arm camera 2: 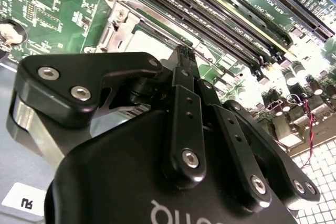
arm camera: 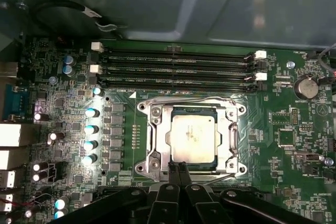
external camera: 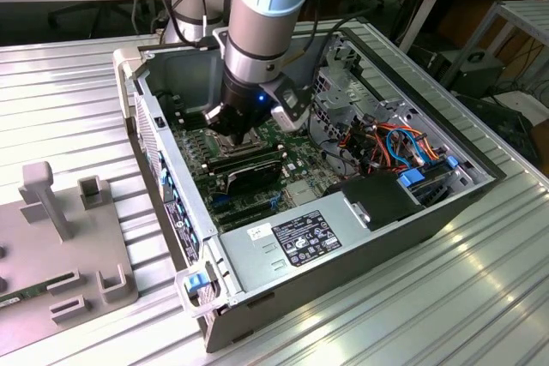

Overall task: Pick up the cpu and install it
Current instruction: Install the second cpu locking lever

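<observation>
The cpu (arm camera: 192, 139), a small square chip with a dull silver top, lies flat inside the metal-framed socket (arm camera: 152, 145) on the green motherboard (arm camera: 273, 129). My gripper (arm camera: 178, 168) is shut, its two black fingertips pressed together with nothing between them. The tips are at the socket's edge, right beside one side of the cpu; contact cannot be told. In the second wrist view the fingers (arm camera 2: 185, 72) converge over the socket frame (arm camera 2: 116, 20), with a pale part of the cpu (arm camera 2: 148, 43) showing past them. In the exterior view the gripper (external camera: 230, 129) is low inside the open computer case (external camera: 360, 237).
Long black memory slots (arm camera: 178, 66) run beside the socket, and a row of capacitors (arm camera: 92, 129) stands on another side. The case holds a power supply (external camera: 300, 242), coloured cables (external camera: 395, 139) and a drive cage (external camera: 343, 92). A grey fixture plate (external camera: 60, 246) lies at the exterior view's left.
</observation>
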Motion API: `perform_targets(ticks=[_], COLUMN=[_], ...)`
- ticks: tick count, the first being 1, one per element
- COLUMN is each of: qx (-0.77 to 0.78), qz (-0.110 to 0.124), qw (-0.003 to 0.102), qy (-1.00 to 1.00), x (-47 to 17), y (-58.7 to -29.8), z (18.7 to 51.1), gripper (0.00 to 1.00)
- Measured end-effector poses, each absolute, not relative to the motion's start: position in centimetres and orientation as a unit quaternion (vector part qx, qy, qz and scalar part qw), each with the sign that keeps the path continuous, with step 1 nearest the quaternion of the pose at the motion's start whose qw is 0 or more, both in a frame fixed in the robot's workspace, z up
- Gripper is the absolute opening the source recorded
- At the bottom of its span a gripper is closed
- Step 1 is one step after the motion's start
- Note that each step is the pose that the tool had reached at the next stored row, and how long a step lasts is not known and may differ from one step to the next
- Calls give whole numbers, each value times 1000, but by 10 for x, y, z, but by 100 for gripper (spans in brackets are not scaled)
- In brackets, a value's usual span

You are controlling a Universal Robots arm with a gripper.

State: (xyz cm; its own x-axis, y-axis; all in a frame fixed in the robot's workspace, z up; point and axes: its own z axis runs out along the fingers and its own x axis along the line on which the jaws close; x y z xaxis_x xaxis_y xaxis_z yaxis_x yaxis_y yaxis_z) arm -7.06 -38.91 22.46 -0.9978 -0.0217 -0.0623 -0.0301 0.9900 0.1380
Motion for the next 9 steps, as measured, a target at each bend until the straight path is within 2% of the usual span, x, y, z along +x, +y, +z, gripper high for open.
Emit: perform_targets(ticks=[9], qx=[-13], qz=[69], qw=[30], qy=[997], x=[-75], y=[-389], z=[222], gripper=[11])
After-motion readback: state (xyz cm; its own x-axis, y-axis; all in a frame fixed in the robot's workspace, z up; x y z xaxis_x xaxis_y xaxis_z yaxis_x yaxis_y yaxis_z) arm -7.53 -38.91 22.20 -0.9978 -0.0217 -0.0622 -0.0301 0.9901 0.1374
